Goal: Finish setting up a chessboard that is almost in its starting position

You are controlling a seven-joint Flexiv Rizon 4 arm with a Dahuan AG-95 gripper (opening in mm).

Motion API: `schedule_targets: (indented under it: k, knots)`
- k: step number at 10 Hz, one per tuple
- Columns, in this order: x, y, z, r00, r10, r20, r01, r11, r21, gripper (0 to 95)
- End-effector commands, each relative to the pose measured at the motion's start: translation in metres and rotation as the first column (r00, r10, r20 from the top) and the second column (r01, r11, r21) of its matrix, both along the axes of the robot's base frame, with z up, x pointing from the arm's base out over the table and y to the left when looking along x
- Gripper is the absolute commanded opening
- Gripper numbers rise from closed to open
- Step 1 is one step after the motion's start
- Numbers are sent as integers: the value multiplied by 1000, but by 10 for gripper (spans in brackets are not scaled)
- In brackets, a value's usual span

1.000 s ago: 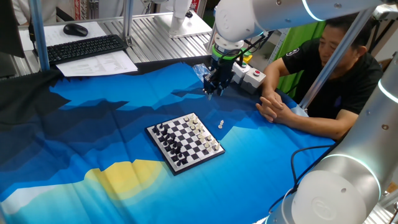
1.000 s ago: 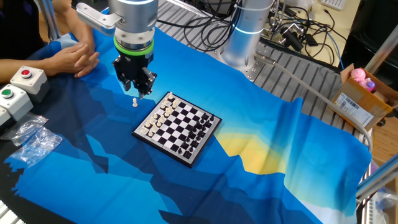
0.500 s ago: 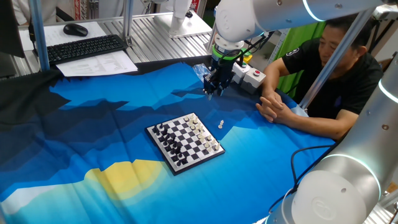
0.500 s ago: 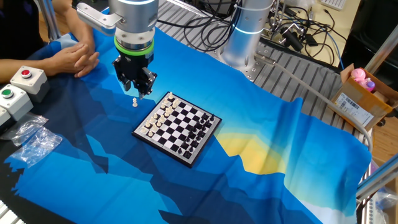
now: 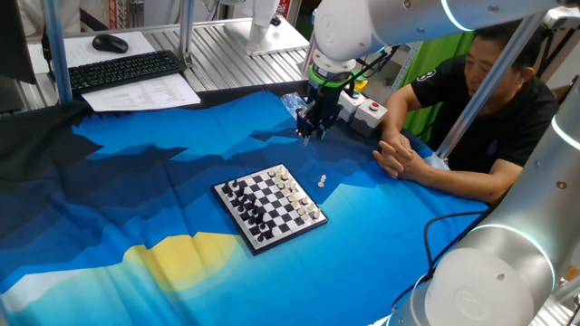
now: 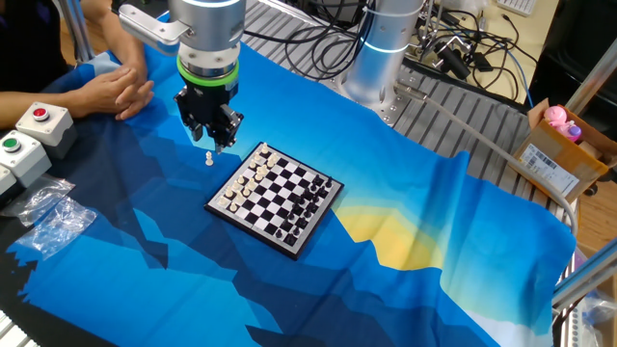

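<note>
The chessboard (image 5: 269, 207) lies on the blue cloth, a small square board with a dark rim, black pieces along one side and white pieces along the other; it also shows in the other fixed view (image 6: 275, 198). One white piece (image 5: 321, 180) stands alone on the cloth just off the board's white side, also seen in the other fixed view (image 6: 208, 157). My gripper (image 5: 307, 136) hangs above the cloth, over and a little beyond that piece (image 6: 214, 145). Its fingers look slightly apart and hold nothing.
A person's folded hands (image 5: 396, 158) rest on the cloth near the loose piece. A button box (image 5: 367, 110) and a plastic bag (image 6: 53, 220) lie near the cloth's edge. A keyboard (image 5: 122, 71) and papers sit at the back.
</note>
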State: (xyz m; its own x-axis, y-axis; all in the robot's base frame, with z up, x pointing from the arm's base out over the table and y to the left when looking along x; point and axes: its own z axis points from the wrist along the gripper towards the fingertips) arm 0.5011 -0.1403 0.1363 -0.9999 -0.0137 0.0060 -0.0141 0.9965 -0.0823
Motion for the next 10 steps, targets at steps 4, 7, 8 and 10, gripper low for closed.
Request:
schedule_targets:
  k: [4,7,8,10]
  knots:
    - [0,0,0,962,-271,-18,272,961,43,380]
    - [0,0,0,964,-267,-17,268,963,35,380]
    - [0,0,0,966,-258,-11,258,966,19,380]
    - [0,0,0,968,-251,-6,251,968,-10,570]
